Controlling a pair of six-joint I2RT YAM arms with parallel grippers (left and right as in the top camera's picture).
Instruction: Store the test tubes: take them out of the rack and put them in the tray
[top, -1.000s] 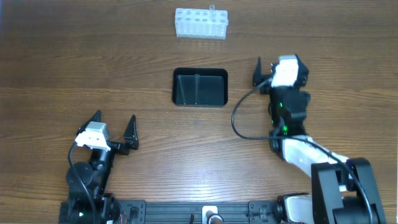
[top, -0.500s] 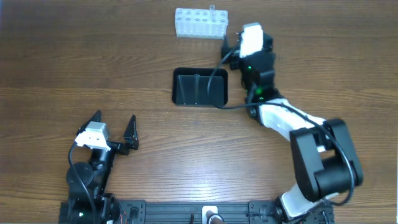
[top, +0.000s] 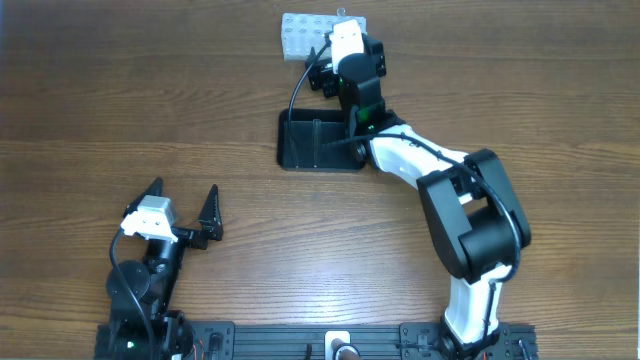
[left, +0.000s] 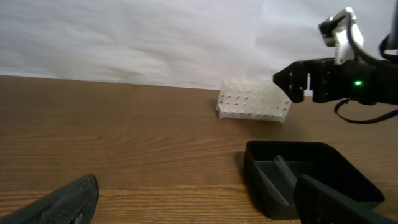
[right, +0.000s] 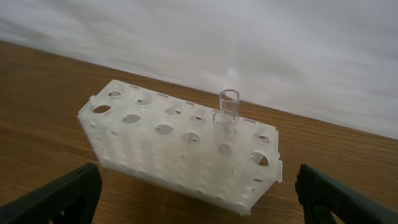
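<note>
- Rack (top: 310, 38) — white, at the far edge of the desk (top: 100, 100); two test tubes (right: 225, 127) upright near one end.
- Tray (top: 300, 155) — black, near the rack.
- Right gripper (right: 199, 177) — fingers apart, facing the rack.
- Left gripper (top: 183, 195) — fingers apart, well apart from the tray.

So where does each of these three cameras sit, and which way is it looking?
Top view: fixed overhead, looking down on the table; both arms show, left gripper and right gripper included.
Left wrist view: on the left arm, looking across at the rack and tray; its own fingers show.
Right wrist view: on the right arm, facing the rack and two upright tubes; its own fingers show.
Shared: all three see the rack.
</note>
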